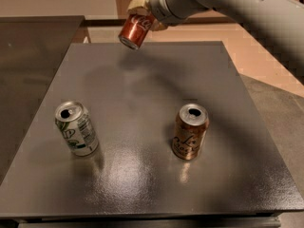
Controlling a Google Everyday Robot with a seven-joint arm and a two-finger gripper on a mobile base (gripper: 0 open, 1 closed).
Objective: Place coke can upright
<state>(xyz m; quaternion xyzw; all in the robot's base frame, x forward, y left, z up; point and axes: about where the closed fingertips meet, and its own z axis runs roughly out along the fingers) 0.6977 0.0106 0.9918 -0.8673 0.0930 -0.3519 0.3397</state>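
Camera view, looking down on a dark grey tabletop (142, 84). High over its far edge, held clear of the surface: the coke can (134, 31), red with white script, tilted steeply, one silver end pointing down and to the left, the other end hidden. Clamped around the upper part of that can: the gripper (146, 14), pale fingers (137, 3) pressed against the red sides, so grasping the can rather than released. Reaching in from the upper right corner: the grey robot arm (228, 4), thick and smooth, crossing above the far right of the table. Beneath the can, only a soft shadow on the grey surface. Nearer the front, standing upright on the left: a white-and-green can (76, 128), top opened. Upright on the right, well apart from it: a brown can (190, 133) with dark script, top opened too. Both far below and well away from the held can. Beside the table on the left, a darker counter (33, 46); behind it, pale beige floor (199, 32).
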